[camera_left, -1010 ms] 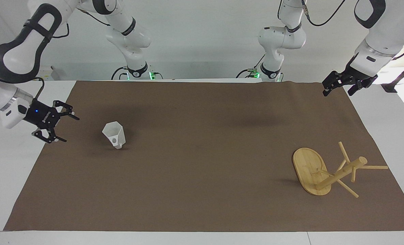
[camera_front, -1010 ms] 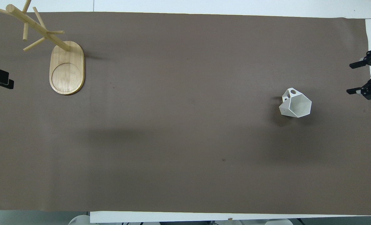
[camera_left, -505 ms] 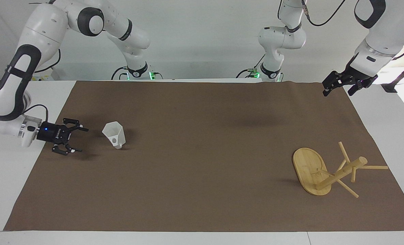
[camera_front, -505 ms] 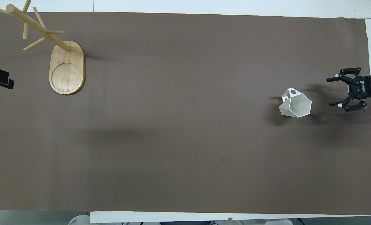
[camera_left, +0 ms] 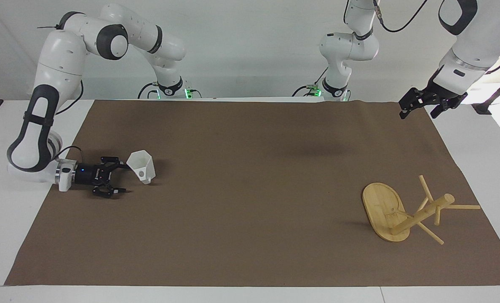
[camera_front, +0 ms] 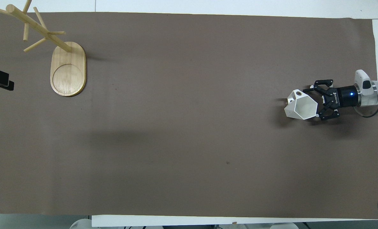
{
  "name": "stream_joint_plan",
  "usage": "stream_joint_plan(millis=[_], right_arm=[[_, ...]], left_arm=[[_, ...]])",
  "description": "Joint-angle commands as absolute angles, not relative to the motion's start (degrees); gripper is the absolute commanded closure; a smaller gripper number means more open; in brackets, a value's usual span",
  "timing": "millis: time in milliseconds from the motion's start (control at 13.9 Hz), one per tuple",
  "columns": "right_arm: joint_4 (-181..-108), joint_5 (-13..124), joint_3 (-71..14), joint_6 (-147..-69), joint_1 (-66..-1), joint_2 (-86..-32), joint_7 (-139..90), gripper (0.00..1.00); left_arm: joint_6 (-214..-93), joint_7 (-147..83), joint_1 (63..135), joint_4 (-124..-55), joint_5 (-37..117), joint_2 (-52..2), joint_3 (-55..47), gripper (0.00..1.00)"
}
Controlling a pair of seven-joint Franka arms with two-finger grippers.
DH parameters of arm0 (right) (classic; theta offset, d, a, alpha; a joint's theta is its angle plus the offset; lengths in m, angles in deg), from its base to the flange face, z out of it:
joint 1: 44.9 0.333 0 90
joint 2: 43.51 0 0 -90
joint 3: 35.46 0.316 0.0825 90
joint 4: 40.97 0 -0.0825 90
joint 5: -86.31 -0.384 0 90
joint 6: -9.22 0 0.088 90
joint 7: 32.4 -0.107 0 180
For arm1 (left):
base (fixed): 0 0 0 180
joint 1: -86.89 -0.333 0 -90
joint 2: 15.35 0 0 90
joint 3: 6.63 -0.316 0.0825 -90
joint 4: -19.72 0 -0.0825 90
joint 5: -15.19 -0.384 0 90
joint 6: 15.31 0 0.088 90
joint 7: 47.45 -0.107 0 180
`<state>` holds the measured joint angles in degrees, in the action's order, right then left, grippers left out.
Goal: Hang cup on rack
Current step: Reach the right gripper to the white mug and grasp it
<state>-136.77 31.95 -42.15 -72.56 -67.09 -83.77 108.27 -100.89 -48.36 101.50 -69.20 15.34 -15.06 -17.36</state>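
The white cup (camera_left: 141, 166) stands on the brown mat (camera_left: 250, 168), mouth up and leaning a little. The right gripper (camera_left: 121, 179) lies low and sideways just beside it, fingers spread wide, holding nothing.

The overhead view shows the cup's handle (camera_front: 293, 96) pointing away from that gripper — the facing view shows the left gripper (camera_left: 416, 108) open, up high, waiting, well away from the rack (camera_left: 405, 210).

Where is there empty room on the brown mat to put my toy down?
The whole stretch of mat between the white faceted cup and the bamboo mug tree is bare. It is crowded only at the cup, where the right gripper sits with open jaws.
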Motion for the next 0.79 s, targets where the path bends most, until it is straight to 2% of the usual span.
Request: stream_joint_plan(millis=[0,722], right_arm=[[-139.31,31.02,-41.44,-70.86,-67.67,-81.84,111.37,0.00],[-144.06,30.94,-41.35,-68.83,-65.47,-80.34,117.80,0.00]], left_arm=[[-100.66,-48.86,101.30,-70.89,15.63,-13.41,-17.35,0.00],[-100.57,-48.68,101.83,-70.98,15.63,-13.32,-17.17,0.00]])
